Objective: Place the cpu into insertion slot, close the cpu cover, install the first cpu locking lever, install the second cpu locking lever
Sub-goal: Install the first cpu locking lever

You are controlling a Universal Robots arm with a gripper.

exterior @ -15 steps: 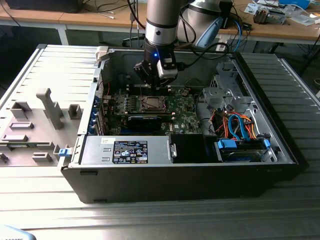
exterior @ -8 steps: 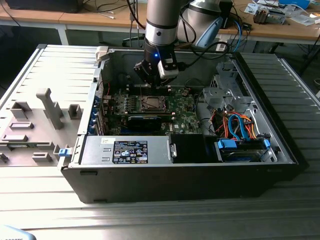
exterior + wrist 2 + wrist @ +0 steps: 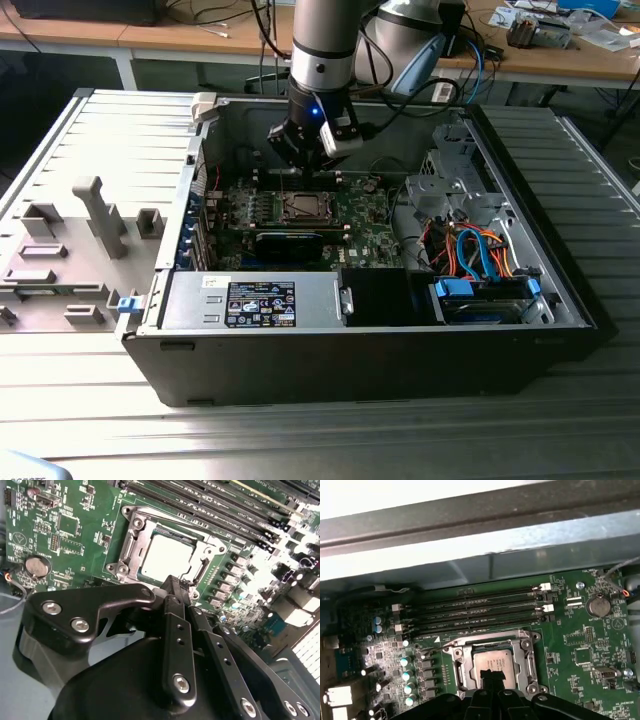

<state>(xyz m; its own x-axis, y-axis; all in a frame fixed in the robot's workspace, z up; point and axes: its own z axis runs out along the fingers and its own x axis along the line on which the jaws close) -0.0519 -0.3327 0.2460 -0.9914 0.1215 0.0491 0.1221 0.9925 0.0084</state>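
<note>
1 cpu (cover down), 1 gripper

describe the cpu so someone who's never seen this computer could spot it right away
Inside the open computer case, find the green motherboard on its floor, below the gripper. Beside the long memory slots sits a square metal socket frame. The cpu is the flat, pale silver square inside it, with small printed lettering on its shiny face.
</note>
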